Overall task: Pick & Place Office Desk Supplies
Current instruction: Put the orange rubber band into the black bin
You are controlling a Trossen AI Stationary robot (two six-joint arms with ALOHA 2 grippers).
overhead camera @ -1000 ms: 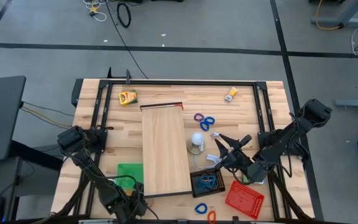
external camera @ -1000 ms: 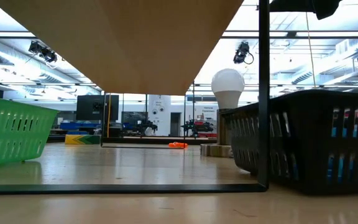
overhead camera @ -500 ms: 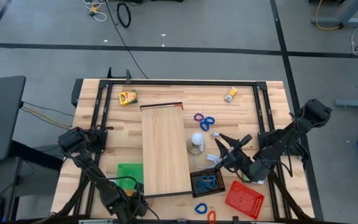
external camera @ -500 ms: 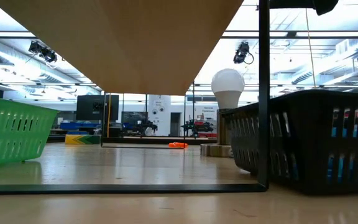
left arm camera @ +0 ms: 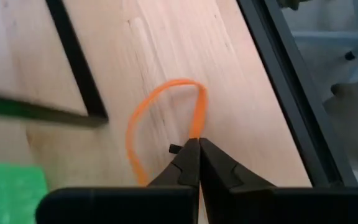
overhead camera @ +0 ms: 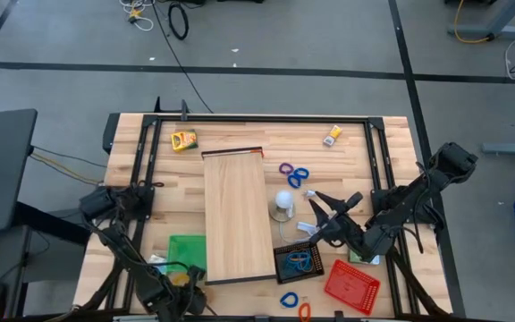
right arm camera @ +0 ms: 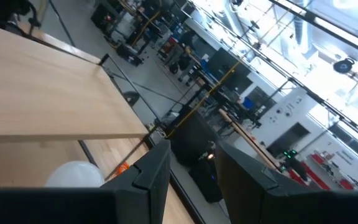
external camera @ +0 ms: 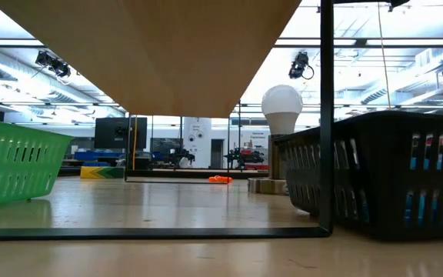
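At the near left corner of the pale wooden worktop (overhead camera: 150,161), the left end effector (left arm camera: 197,144) is closed, and its two dark fingers pinch one strand of a thin orange loop-shaped band (left arm camera: 160,106) that lies flat on the wood. The loop stretches forward, away from the fingertips, so its long axis runs almost in line with the end effector, and the pinched part is its near end. I judge that the coming lift depends on this: the band will hang down from the tips and may swing or slip out. The green slotted basket (overhead camera: 186,248) lies just beside this arm, which is by far the nearer one. The right end effector (overhead camera: 327,213) waits open above the worktop, near the white round light bulb (overhead camera: 282,200), and holds nothing.
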